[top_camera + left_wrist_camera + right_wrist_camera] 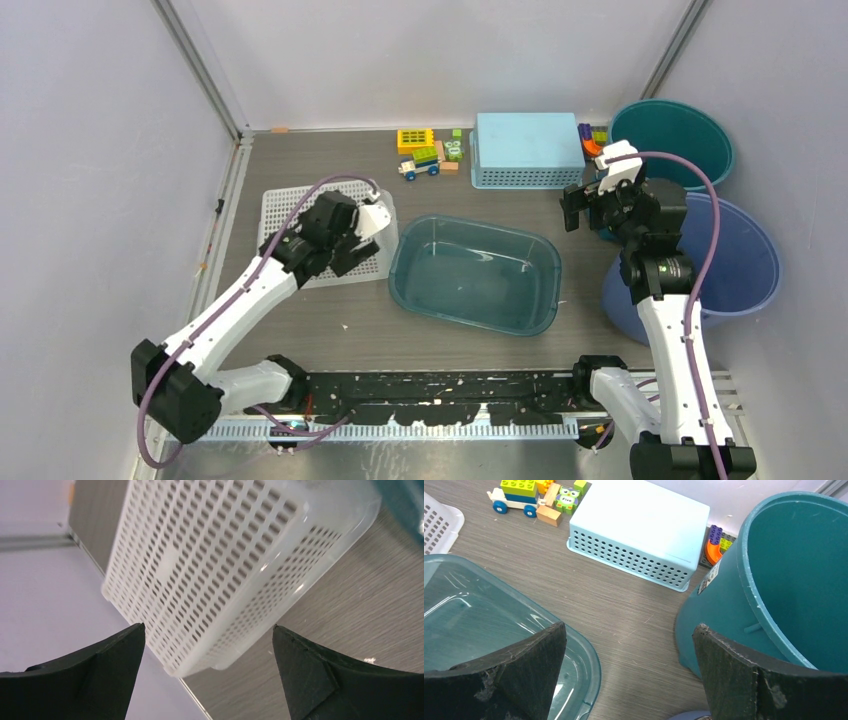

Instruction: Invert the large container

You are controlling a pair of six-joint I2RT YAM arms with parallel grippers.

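The grey wood-grain tabletop carries everything. At its centre sits the large transparent teal plastic container, a rounded rectangular tub resting on its base with its opening facing up, untouched by either arm. At the right edge lie a blue plastic bucket and, behind it, a dark teal plastic bucket. A light blue perforated plastic basket rests base-up at the back, and a white perforated plastic basket lies base-up left of the container. Small coloured toy building blocks are clustered just left of the light blue basket. The left claw hangs spread wide over the white basket's near corner. The right claw is spread wide too, empty, between the container's right end and the teal bucket.
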